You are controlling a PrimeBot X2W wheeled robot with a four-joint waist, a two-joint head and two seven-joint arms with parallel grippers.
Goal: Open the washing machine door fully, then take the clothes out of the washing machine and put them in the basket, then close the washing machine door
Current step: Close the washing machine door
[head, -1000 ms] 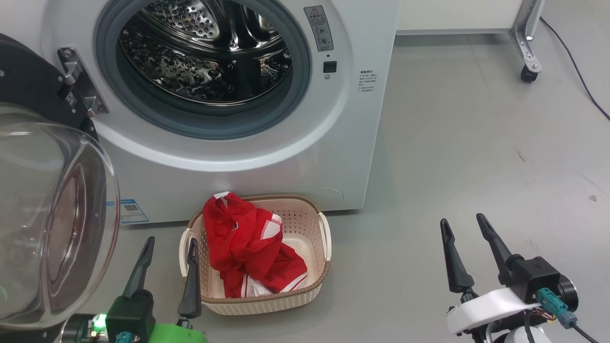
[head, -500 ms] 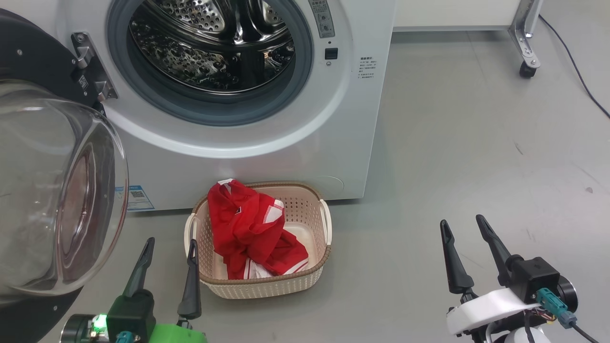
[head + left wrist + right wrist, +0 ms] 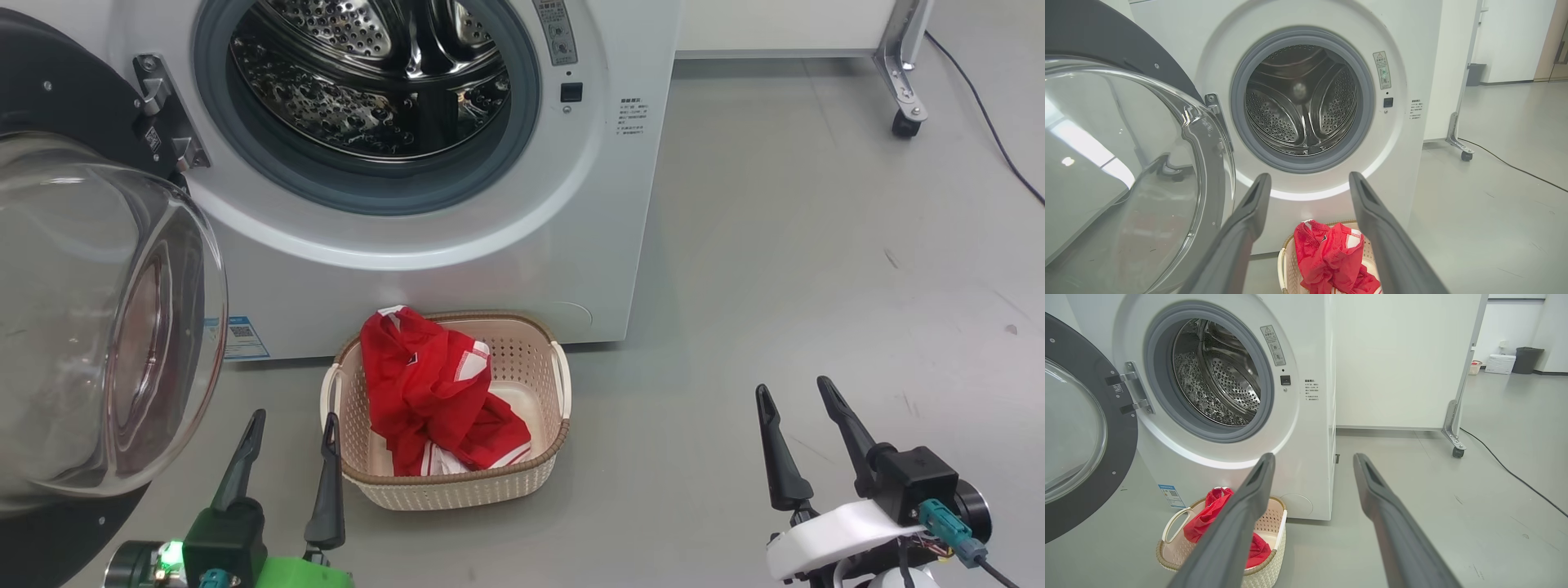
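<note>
Head view puts my left gripper (image 3: 295,418) at the lower left, its two dark fingers spread wide with nothing between them. The inner finger lines up with the left edge of the basket (image 3: 457,495). My right gripper (image 3: 792,385) sits at the lower right over grey floor (image 3: 816,245), equally wide and empty, well apart from the basket. The basket stands on the floor just in front of the washing machine (image 3: 424,286). The clothes (image 3: 424,400), red with white stripes, lie heaped inside it, one fold rising above the back rim. Above them the perforated steel drum (image 3: 367,90) is exposed behind its grey gasket (image 3: 359,192). The washing machine door (image 3: 98,327) hangs swung open on its hinges at my left, its clear glass bowl bulging toward me. A blue sticker (image 3: 241,336) shows low on the machine's front.
</note>
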